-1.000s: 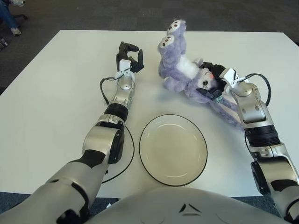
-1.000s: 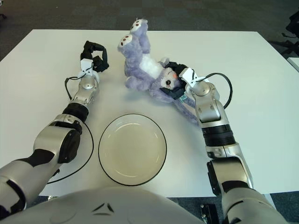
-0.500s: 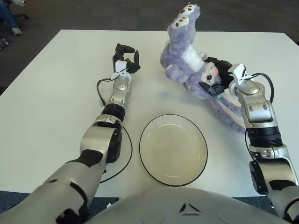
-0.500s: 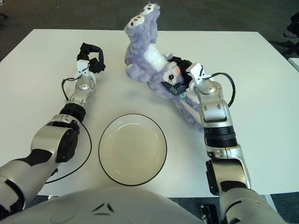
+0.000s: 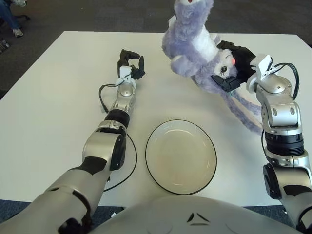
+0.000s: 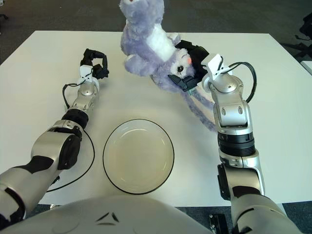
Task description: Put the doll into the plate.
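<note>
Left eye view: right hand clamped on purple plush doll at head, lifted for carry toward empty plate. Left hand idle beside doll, fingers loosely curled, holding nothing.

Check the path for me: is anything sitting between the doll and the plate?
Nothing visible. The right hand holds the doll by its head, and only bare table separates it from the plate. The left hand is off to the left.

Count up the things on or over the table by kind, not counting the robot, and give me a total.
Stuffed doll, purple and white, held by the right hand: 1
Plate, black-rimmed: 1
Total: 2
The left hand holds nothing.
</note>
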Motion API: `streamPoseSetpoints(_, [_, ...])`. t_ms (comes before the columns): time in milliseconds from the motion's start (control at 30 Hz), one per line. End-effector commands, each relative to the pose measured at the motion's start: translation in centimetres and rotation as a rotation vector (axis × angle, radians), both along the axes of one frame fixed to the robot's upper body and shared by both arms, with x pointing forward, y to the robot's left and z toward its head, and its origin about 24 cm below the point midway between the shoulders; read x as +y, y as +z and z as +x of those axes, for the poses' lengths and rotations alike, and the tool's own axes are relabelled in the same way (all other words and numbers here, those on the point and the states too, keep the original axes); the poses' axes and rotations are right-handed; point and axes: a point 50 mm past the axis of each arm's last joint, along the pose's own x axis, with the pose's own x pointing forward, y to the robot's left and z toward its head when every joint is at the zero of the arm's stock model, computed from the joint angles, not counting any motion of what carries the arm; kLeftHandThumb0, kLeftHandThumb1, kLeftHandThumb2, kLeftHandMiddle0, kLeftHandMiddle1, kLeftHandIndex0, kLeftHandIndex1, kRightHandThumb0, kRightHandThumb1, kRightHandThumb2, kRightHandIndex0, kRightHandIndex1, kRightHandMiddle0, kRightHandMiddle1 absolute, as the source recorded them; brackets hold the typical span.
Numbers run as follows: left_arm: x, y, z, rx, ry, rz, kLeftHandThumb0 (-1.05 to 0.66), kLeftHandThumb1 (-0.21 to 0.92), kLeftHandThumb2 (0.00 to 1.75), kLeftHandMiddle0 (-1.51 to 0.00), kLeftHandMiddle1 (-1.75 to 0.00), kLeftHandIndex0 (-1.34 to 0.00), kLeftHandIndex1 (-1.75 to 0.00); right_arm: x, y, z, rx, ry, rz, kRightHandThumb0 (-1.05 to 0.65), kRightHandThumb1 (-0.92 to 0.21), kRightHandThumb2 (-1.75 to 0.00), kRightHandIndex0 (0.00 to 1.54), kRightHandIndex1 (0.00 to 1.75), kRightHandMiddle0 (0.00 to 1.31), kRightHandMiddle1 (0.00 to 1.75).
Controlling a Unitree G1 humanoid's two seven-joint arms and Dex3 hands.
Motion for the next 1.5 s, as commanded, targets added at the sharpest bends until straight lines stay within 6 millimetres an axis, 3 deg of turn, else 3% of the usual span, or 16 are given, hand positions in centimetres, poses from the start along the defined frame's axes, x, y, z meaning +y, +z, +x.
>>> streamPoseSetpoints(0, [0.1,0.0,0.1,0.009,0.008,0.006,-0.38,0.73,0.79,-1.06,-1.75,-0.32,-1.75,0.0,0.5,-0.5,-0.032,0.028,-0.001,0.49,-0.24,-1.41,0.67,1.75,0.79,1.75])
streamPoseSetpoints(667, [-0.5,-0.2,0.0,0.015,0.01,0.029,-0.38,0.72,0.8,-1.03,-1.75,-0.32,-1.75,1.8,1.2,-3.4,-0.064,0.215,0.042,0.5,-0.21,-1.44,0.69,1.75,0.83,1.75])
streamPoseSetpoints(1467, [-0.8,-0.2,0.1,0.029,0.014,0.028,-0.39,0.67,0.87,-1.03,-1.75,-0.35,-1.75,2.4,0.3,-6.3,-0.098,0.371,-0.034,0.53,-0.16,-1.5,0.73,1.75,0.91,1.75])
